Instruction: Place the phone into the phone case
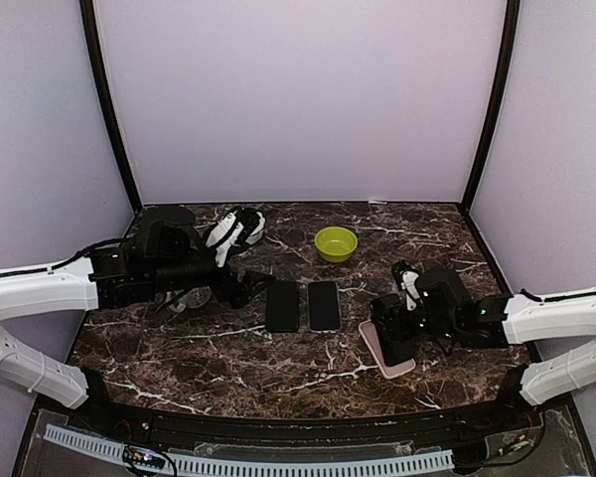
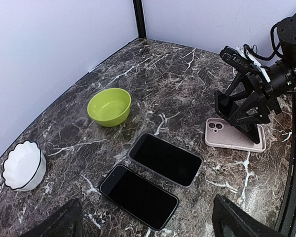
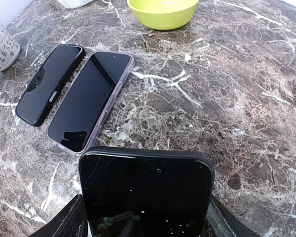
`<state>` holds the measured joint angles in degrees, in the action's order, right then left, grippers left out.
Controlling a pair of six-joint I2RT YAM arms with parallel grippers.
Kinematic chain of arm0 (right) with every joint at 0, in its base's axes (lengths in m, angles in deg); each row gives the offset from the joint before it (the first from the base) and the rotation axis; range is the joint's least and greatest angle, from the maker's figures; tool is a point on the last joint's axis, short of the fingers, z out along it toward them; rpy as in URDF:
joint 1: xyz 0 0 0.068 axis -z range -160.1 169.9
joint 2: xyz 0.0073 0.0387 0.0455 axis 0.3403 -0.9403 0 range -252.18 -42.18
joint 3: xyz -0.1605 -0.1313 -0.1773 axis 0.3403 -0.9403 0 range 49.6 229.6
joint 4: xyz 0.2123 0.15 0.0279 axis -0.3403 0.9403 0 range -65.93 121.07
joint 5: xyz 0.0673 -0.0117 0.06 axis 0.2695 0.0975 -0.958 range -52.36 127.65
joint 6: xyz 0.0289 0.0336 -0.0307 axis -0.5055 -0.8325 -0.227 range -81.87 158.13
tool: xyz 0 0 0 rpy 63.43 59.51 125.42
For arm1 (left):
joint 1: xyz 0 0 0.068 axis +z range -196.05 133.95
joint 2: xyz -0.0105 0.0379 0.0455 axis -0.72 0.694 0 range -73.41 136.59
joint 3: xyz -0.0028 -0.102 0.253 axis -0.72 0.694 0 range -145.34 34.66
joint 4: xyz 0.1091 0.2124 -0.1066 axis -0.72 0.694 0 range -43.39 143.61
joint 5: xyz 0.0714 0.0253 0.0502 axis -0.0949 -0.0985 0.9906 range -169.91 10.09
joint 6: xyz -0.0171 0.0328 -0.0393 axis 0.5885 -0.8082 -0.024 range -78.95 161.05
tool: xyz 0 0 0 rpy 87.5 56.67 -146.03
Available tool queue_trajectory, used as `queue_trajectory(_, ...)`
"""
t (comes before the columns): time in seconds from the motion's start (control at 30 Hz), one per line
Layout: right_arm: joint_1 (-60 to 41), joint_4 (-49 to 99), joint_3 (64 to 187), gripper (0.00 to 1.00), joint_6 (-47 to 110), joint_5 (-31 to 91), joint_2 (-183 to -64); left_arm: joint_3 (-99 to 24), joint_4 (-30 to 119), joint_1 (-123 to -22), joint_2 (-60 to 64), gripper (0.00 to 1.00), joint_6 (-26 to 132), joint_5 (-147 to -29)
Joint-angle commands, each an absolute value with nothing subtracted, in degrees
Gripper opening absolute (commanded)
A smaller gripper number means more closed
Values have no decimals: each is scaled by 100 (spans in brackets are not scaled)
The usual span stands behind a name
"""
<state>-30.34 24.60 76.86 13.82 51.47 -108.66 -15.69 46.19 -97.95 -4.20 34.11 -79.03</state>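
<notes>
Right wrist cam: fingers [image 3: 71,222] of the right gripper [image 3: 145,222] sit on both long edges of the phone [image 3: 145,182]. It's gripped partway open, screen toward the lens. The case isn't visible in this view.

Left wrist cam fills that in. The pink case [image 2: 222,138] lies flat on the table [image 2: 177,79], with the phone tilted over it; I can't tell if they touch. The left gripper [image 2: 147,217] is spread wide and holds nothing. Ahead of it lie a second phone [image 2: 138,190] and a third phone [image 2: 165,159], side by side. Further out are a green bowl [image 2: 108,106] and a white bowl [image 2: 23,165]. Top cam shows only the case's left edge and near end, under the right gripper.
</notes>
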Motion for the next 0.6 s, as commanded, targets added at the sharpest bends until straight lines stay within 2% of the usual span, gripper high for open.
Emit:
queue_trajectory(0.0, -3016, 1694, 7551, 2, 1440, 5209, -10882, -1494, 4538, -9765, -424, 93, 3336, -7981)
queue_trajectory(0.33, -3082, 1946, 7506, 0, 1007, 4975, -11065, -1500, 4552, -9764, -415, 93, 3309, -7955)
queue_trajectory(0.57, -3606, 2201, 7497, 0, 879, 5258, -11106, -1500, 4563, -9759, -424, 93, 3311, -7972)
